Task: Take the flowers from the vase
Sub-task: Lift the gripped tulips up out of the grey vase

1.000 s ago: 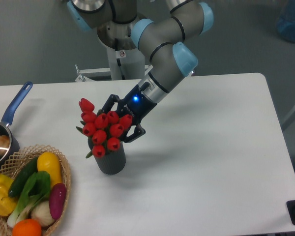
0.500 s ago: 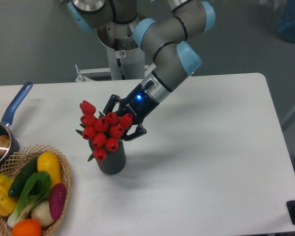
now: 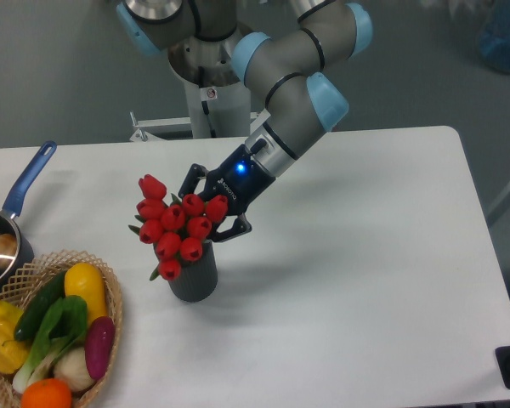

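Observation:
The flowers (image 3: 177, 228), a bunch of red tulip buds with green leaves, stand in the dark grey ribbed vase (image 3: 194, 277) left of the table's middle and lean to the left. My gripper (image 3: 206, 211) comes in from the upper right, right behind the buds. One dark finger (image 3: 191, 177) shows above the bunch and the other below it at its right side. The fingertips are hidden behind the buds, so I cannot tell whether they press on the bunch. The stems and the string are hidden inside the vase.
A wicker basket (image 3: 112, 293) with colourful vegetables sits at the front left, close to the vase. A blue-handled steel saucepan (image 3: 21, 187) is at the left edge. The robot's base (image 3: 206, 102) stands behind the table. White table surface stretches to the right.
The arm has barely moved. The bunch has tilted a little further left and down in the vase. The vase has not moved.

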Tool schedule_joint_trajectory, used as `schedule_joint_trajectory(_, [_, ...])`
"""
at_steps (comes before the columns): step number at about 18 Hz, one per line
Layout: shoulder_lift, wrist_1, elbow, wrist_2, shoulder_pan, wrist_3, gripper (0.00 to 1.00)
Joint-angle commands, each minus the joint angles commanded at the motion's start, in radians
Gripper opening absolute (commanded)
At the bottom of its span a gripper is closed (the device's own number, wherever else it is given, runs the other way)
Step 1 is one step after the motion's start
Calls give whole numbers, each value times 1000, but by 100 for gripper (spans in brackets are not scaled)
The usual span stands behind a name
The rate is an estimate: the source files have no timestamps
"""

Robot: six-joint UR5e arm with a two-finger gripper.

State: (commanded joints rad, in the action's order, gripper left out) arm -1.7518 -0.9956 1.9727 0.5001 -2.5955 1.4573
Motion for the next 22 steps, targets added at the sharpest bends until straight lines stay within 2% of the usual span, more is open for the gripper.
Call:
schedule_joint_trajectory(11, [25,0,8,-136,-32,-3,44])
schedule_joint_trajectory(18, [61,-11,11,-175,-66,-17,44])
schedule_joint_trajectory(22, [78,-9,11,-190,-72,-69,44])
